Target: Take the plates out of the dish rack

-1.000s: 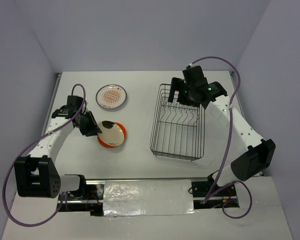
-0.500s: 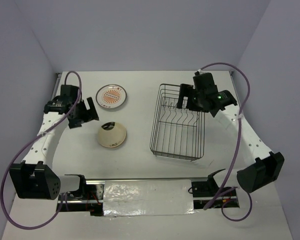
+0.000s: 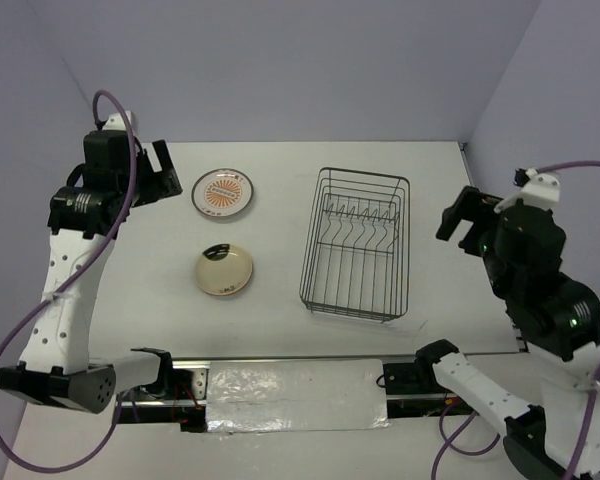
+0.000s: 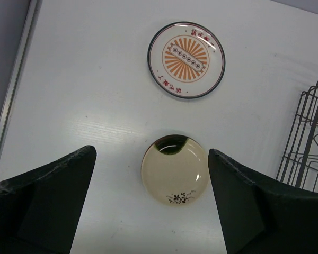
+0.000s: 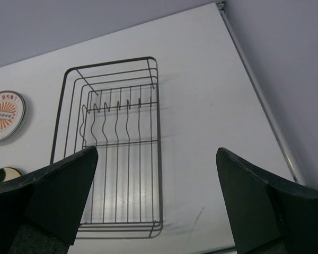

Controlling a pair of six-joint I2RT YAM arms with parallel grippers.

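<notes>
The dish rack, a dark wire basket, stands right of centre with no plate showing in it; it also shows in the left half of the right wrist view. Two plates lie flat on the table to its left: a white plate with an orange sunburst and a cream plate with a dark patch and a small flower. My left gripper hangs open high up, to the left of the plates, holding nothing. My right gripper is open and empty, raised to the right of the rack.
The rack's left edge shows at the right of the left wrist view. Both plates peek in at the left of the right wrist view, the patterned plate above the cream plate. Walls close in the table at the back and sides.
My left gripper opened and let go of the cream plate, which now lies flat, then rose up and back to the left. The right arm pulled away from the rack, up and to the right.
</notes>
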